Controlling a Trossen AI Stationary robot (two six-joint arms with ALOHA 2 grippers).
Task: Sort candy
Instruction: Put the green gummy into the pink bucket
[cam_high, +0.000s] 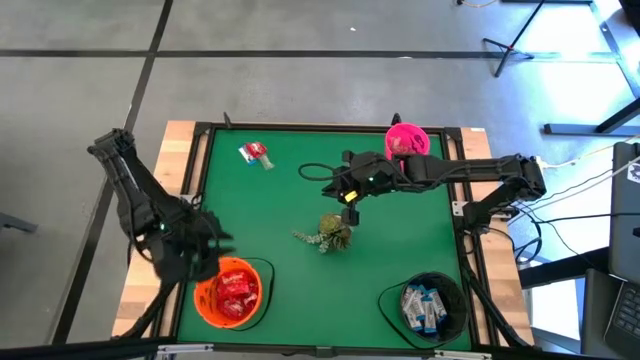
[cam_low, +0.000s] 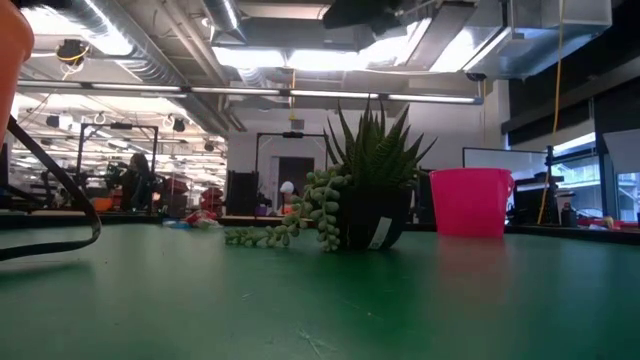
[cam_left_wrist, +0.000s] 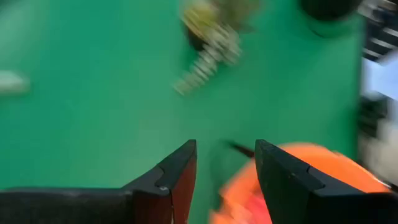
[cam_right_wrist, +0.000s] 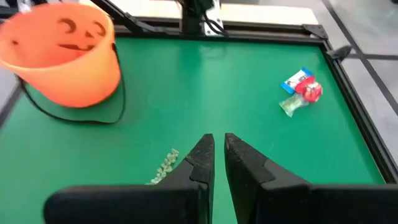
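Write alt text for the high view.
Seen from above, a green table holds an orange bucket of red candy, a black bucket of white-and-blue candy, a pink bucket and a small plant. The left gripper hovers beside the orange bucket; the right gripper hangs mid-table. A few candies lie loose.

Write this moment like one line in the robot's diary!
left end effector: open above orange bucket | right end effector: shut, empty, mid-table | loose candy: far corner
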